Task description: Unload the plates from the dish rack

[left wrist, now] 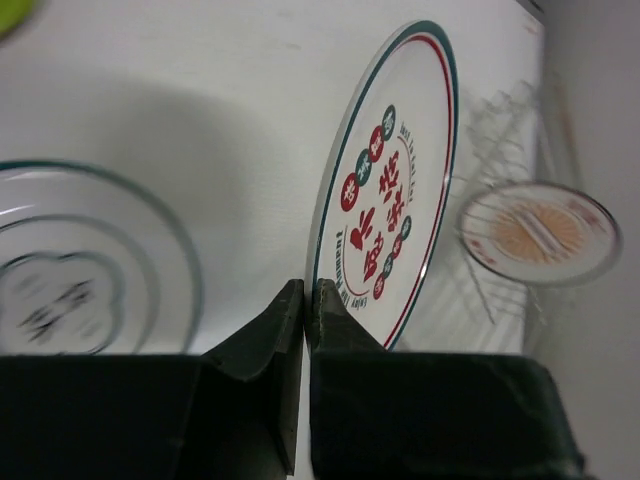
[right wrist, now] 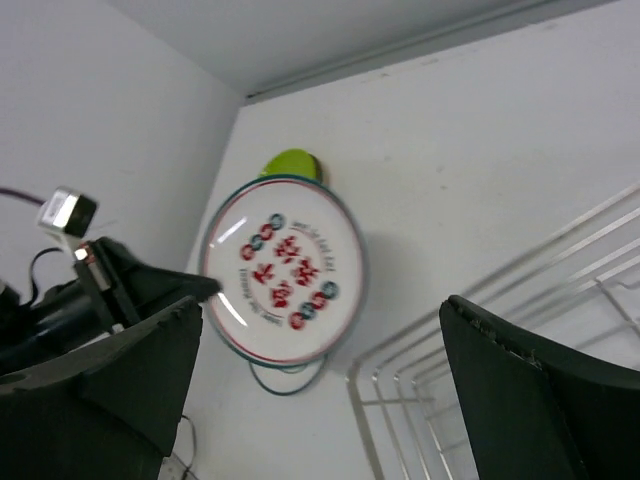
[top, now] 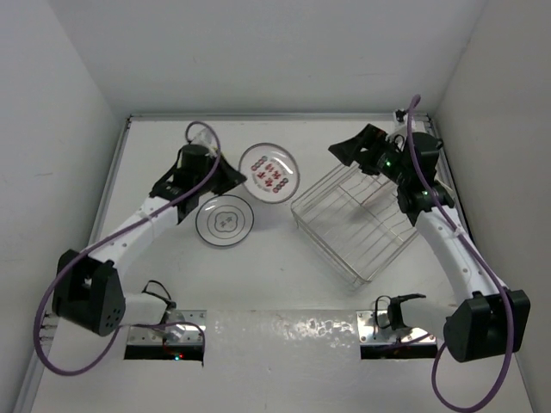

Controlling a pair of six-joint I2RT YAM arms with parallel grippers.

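My left gripper (top: 234, 176) is shut on the rim of a white plate with red characters (top: 269, 170); the jaws (left wrist: 306, 290) pinch its near edge (left wrist: 385, 190). A second plate with a dark pattern (top: 225, 221) lies flat on the table beside it (left wrist: 70, 270). The wire dish rack (top: 362, 224) stands at the right. A plate with an orange centre (left wrist: 540, 232) shows by the rack wires. My right gripper (top: 344, 151) hangs open over the rack's far corner, nothing between its fingers (right wrist: 330, 380). It looks at the red-character plate (right wrist: 283, 270) and a lime green plate (right wrist: 292, 162) behind it.
White walls close in the table on the left, back and right. The rack (right wrist: 500, 330) sits askew, one corner pointing toward the arm bases. Cables loop from both arms. The lime green plate (left wrist: 12, 12) lies left of centre near the back wall.
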